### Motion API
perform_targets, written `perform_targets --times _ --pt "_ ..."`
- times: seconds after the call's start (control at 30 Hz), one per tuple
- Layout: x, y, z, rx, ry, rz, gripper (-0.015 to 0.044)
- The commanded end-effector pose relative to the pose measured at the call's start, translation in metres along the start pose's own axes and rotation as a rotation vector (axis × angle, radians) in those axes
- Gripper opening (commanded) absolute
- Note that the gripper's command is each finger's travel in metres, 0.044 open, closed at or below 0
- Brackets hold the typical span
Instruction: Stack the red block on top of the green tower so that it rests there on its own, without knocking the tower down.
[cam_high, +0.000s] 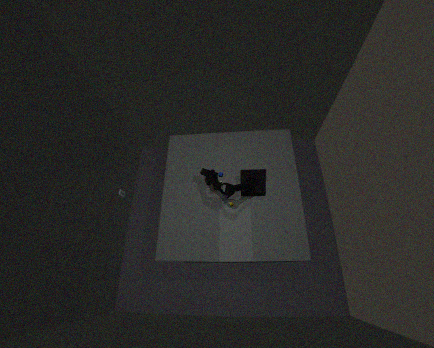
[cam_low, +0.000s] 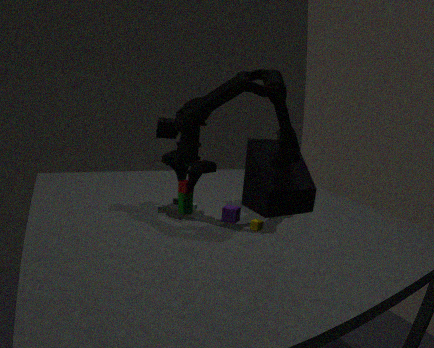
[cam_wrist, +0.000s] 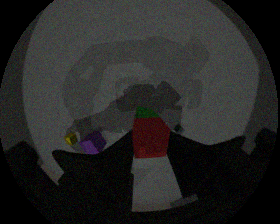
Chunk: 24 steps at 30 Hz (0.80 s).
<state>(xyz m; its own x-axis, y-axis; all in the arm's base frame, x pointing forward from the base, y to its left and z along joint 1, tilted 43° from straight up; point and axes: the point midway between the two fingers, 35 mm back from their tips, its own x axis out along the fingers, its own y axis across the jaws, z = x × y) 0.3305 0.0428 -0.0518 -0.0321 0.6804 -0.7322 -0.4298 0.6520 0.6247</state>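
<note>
The red block (cam_low: 183, 186) (cam_wrist: 150, 137) is between the fingers of my gripper (cam_low: 185, 187) (cam_wrist: 147, 131), which is shut on it and points down. The green tower (cam_low: 185, 203) (cam_wrist: 145, 112) stands upright directly under the red block in the exterior view. The red block's underside looks level with the tower's top and lined up with it; whether they touch fully is too dark to tell. In the wrist view the red block hides most of the tower. In the top view the arm hides both.
A purple block (cam_low: 231, 214) (cam_wrist: 94, 143) and a smaller yellow block (cam_high: 231, 204) (cam_low: 256, 225) (cam_wrist: 71, 138) lie to the right of the tower in the exterior view. A blue block (cam_high: 220, 174) lies beside the arm. A large black box (cam_high: 253, 182) (cam_low: 292, 201) stands near the arm's base.
</note>
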Motion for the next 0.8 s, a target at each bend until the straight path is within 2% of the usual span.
perform_targets --times 0.0,0.07,0.63,0.77 --pt "0.0003 0.0003 0.0001 0.006 -0.003 0.003 0.0" --pt "-0.0024 0.0001 0.0003 0.006 -0.003 0.003 0.0" --pt "-0.0001 0.0 -0.0001 0.001 0.0 0.0 0.044" --pt "-0.0001 0.0 -0.0001 0.001 0.0 0.0 0.044"
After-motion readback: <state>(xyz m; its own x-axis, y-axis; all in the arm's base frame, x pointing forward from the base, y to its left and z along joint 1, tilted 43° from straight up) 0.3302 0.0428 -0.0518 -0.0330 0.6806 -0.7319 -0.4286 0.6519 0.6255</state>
